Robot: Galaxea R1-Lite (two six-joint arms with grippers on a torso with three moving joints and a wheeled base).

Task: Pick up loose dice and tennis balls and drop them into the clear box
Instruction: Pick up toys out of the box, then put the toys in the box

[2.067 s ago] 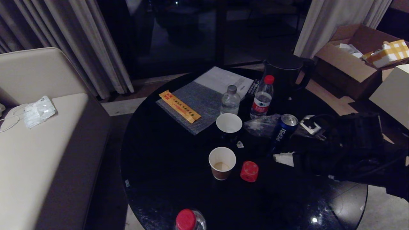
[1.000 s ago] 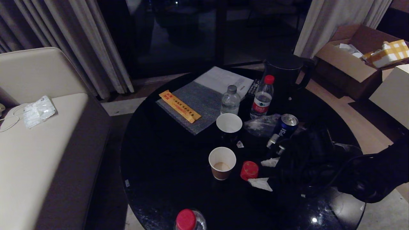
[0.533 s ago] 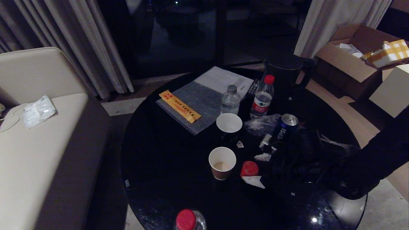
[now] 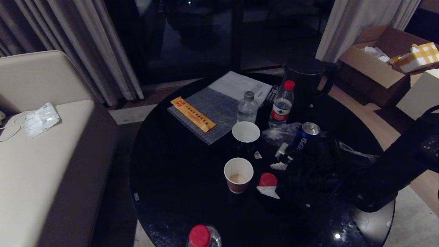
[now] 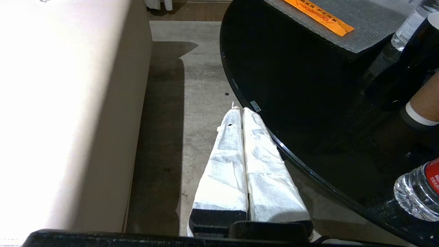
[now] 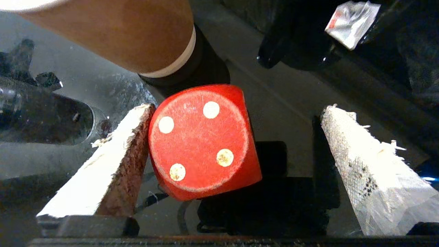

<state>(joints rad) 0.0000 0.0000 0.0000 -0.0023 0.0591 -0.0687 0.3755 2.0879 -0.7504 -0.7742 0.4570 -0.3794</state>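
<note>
Red die: the red die [image 6: 202, 142] sits on the black table [image 4: 178, 185], between the two fingers of the right gripper [image 6: 236, 161]. Its face with four white dots points up at the wrist camera.
Right gripper: its fingers are wide apart, one on each side of the die. It is low over the table.
One finger: the finger [image 6: 113, 164] on the paper cup's side is right against the die, touching it or almost touching it.
Other finger: the second finger [image 6: 370, 171] is well apart from the die, with bare table between them.
Paper cup: the brown paper cup [image 6: 113, 31] stands just past the fingertips, very near the die. From the head camera the cup [image 4: 238, 174] is just beside the die [image 4: 267, 179], on the side away from the arm.
Soda can: a blue soda can [image 4: 305, 136] stands on the table beyond the right gripper [image 4: 274, 180].
Left gripper: the left gripper [image 5: 241, 113] hangs beside the table edge, over the floor. Its two white fingers are pressed together with nothing between them.
Sofa: a pale sofa [image 5: 61, 103] is on the far side of the left fingers from the table.
</note>
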